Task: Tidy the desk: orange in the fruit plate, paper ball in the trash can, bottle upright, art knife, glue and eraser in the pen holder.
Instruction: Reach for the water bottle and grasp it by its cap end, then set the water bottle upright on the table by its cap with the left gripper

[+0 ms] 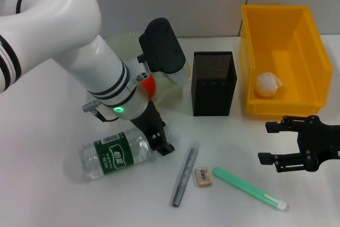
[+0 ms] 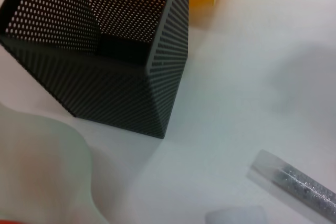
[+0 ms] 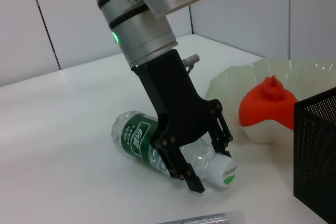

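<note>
While the bottle (image 1: 112,155) lies on its side on the counter (image 1: 42,131), the left gripper (image 3: 209,167) straddles its neck, fingers spread. The orange (image 3: 268,103) sits in the fruit plate (image 3: 231,85). The right gripper (image 1: 270,143) hovers open beside the trash can (image 1: 308,67).

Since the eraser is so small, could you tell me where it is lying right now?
In the head view, the eraser lies on the desk near the front edge, between the art knife and the glue, in front of the pen holder.

One bottle (image 1: 111,155), one orange (image 3: 268,104), one paper ball (image 1: 268,84), one art knife (image 1: 184,175), one glue (image 1: 248,187), one eraser (image 1: 203,176)
</note>
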`<action>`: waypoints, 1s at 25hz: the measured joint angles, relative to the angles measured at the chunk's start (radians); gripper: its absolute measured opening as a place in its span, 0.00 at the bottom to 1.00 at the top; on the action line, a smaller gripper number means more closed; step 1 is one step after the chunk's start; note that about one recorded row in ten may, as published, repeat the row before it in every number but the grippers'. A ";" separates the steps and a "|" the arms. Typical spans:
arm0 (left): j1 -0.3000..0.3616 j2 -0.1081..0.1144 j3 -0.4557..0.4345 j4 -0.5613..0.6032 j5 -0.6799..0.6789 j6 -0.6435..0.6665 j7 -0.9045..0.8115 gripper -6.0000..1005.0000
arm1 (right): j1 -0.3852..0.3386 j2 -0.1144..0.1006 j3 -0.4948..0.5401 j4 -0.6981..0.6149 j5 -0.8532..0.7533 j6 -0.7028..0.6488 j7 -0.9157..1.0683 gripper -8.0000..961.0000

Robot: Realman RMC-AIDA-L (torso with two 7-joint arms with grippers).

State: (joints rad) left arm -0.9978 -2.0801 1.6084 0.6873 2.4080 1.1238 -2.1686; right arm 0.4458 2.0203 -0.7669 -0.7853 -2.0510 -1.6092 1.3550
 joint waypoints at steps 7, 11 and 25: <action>0.002 0.000 0.008 0.009 -0.003 -0.018 0.000 0.53 | 0.002 0.000 0.000 0.000 0.000 0.000 0.002 0.87; 0.009 0.000 0.018 0.033 -0.003 -0.018 -0.001 0.48 | 0.002 0.000 0.000 0.000 0.000 0.000 0.002 0.87; 0.148 0.009 -0.164 0.333 -0.017 0.194 -0.015 0.44 | 0.010 0.000 0.000 0.000 0.007 0.005 0.004 0.87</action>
State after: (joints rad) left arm -0.8494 -2.0712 1.4449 1.0203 2.3914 1.3178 -2.1837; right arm 0.4557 2.0201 -0.7670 -0.7857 -2.0437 -1.6047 1.3591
